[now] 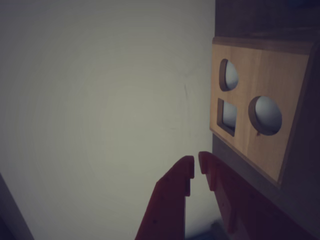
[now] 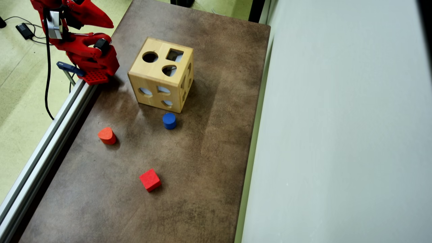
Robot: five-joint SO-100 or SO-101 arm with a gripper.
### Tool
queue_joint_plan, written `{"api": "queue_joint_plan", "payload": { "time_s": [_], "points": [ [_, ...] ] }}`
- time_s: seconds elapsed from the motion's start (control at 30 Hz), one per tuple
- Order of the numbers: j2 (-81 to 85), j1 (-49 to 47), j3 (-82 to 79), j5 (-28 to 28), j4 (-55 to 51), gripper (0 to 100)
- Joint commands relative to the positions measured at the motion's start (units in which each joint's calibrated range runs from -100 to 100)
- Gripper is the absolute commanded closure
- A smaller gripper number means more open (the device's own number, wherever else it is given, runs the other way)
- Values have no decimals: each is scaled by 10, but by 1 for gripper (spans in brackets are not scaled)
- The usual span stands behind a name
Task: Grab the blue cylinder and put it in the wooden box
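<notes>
The blue cylinder [image 2: 169,120] stands upright on the brown table, just in front of the wooden box [image 2: 153,69], apart from it. It just shows at the top right edge of the wrist view. The wooden box [image 1: 260,75] fills the right of the wrist view, one face with a round, a square and a rounded hole turned towards the camera. My red gripper [image 1: 196,166] is shut with nothing between its fingertips, only a thin slit. In the overhead view the gripper [image 2: 109,23] sits folded back at the top left, well away from the cylinder.
A red rounded block [image 2: 107,135] lies left of the cylinder and a red cube [image 2: 150,180] nearer the front. An aluminium rail [image 2: 50,141] runs along the table's left edge. A pale grey wall [image 2: 337,135] borders the right side.
</notes>
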State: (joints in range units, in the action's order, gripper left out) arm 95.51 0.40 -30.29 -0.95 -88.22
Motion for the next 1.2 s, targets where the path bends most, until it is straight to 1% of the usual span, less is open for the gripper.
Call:
{"api": "queue_joint_plan", "payload": {
  "time_s": [0.0,0.27,0.33,0.53,0.67,0.87,1.03,1.17],
  "points": [
    [-2,-2,3,2,12,97],
    [-15,5,3,2,14,97],
    [-43,5,10,2,20,97],
    [-257,6,18,-1,21,97],
    [-378,18,93,0,21,97],
    [-579,110,196,-1,21,97],
    [-749,195,210,-1,22,97],
    [-857,234,211,-1,46,97]
  ]
}}
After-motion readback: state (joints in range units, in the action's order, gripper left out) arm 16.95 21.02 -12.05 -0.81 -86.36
